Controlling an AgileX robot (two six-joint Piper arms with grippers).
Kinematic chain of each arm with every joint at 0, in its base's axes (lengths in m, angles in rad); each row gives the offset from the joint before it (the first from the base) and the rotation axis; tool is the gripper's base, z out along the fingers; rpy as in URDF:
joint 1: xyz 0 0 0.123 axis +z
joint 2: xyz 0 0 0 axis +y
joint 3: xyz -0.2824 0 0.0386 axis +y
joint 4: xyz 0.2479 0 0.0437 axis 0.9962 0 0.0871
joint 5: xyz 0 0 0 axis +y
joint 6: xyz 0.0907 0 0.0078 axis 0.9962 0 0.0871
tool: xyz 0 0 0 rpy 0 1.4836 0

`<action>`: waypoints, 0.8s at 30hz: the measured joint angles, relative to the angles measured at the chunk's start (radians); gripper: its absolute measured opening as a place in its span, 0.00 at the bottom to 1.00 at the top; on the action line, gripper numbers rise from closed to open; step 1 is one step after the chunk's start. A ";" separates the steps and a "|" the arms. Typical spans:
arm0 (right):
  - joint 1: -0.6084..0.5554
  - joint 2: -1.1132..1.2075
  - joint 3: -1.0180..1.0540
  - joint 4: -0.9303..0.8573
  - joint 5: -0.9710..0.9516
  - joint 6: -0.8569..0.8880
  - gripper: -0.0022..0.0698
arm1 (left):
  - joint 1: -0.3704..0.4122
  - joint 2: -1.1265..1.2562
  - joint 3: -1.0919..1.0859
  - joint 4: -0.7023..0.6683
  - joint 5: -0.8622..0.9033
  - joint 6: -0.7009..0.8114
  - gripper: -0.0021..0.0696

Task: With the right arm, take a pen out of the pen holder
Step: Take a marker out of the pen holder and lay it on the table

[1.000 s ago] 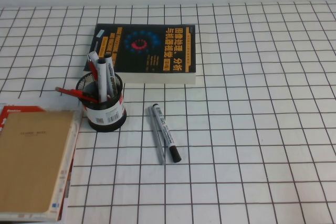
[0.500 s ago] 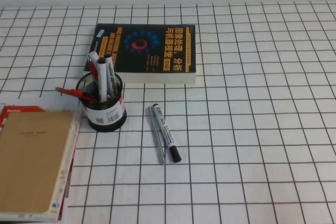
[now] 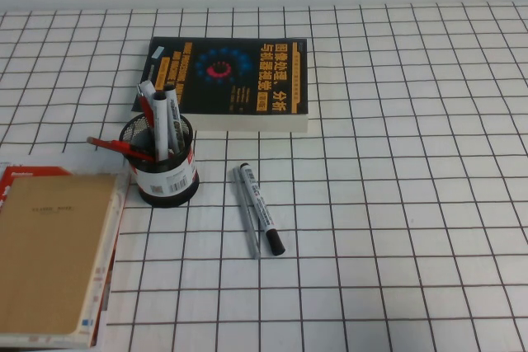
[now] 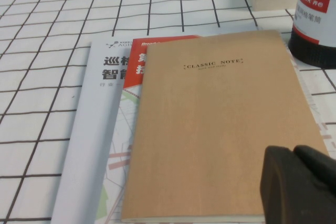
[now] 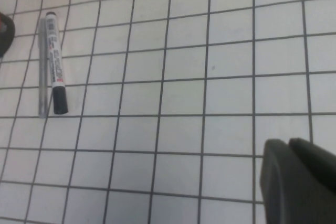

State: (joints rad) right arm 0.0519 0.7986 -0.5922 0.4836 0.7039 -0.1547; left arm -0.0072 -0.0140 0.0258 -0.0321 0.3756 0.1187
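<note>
You can read "CLASSIC NOTE" on the brown notebook [image 4: 220, 129] at the tabletop [image 3: 412, 204]'s near left corner. The pen holder [image 4: 315, 22]'s white label reads "comix". The Chinese print on the leaflet [image 4: 100, 129] is partly covered.

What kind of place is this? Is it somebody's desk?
Probably a desk-like table set up for a robot. A pen holder holding pens, a book and a notebook sit on a checked cloth. The left gripper hangs over the notebook, the right gripper over bare cloth.
</note>
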 joint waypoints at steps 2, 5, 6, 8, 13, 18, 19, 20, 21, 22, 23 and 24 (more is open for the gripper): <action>0.000 0.058 -0.013 0.011 0.000 -0.044 0.01 | 0.000 0.000 0.000 0.000 0.000 0.000 0.02; 0.008 0.139 -0.044 0.025 -0.007 -0.082 0.01 | 0.000 0.000 0.000 0.000 0.000 0.000 0.02; 0.021 0.161 -0.055 0.025 -0.012 -0.089 0.01 | 0.000 0.000 0.000 0.000 0.000 0.000 0.02; 0.060 0.212 -0.084 0.025 -0.033 -0.096 0.01 | 0.000 0.000 0.000 0.000 0.000 0.000 0.02; 0.257 0.351 -0.185 0.021 -0.131 -0.103 0.01 | 0.000 0.000 0.000 0.000 0.000 0.000 0.02; 0.500 0.503 -0.287 0.017 -0.307 -0.103 0.01 | 0.000 0.000 0.000 0.000 0.000 0.000 0.02; 0.547 0.533 -0.303 0.017 -0.356 -0.103 0.01 | 0.000 0.000 0.000 0.000 0.000 0.000 0.02; 0.593 0.563 -0.316 0.017 -0.406 -0.109 0.01 | 0.000 0.000 0.000 0.000 0.000 0.000 0.02; 0.635 0.591 -0.329 0.017 -0.457 -0.117 0.01 | 0.000 0.000 0.000 0.000 0.000 0.000 0.02; 0.668 0.613 -0.339 0.017 -0.497 -0.130 0.01 | 0.000 0.000 0.000 0.000 0.000 0.000 0.02; 0.706 0.639 -0.351 0.017 -0.547 -0.157 0.01 | 0.000 0.000 0.000 0.000 0.000 0.000 0.02; 0.743 0.664 -0.363 0.017 -0.592 -0.190 0.01 | 0.000 0.000 0.000 0.000 0.000 0.000 0.02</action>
State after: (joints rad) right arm 0.7945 1.4627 -0.9550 0.5006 0.1117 -0.3444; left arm -0.0072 -0.0140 0.0258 -0.0321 0.3756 0.1187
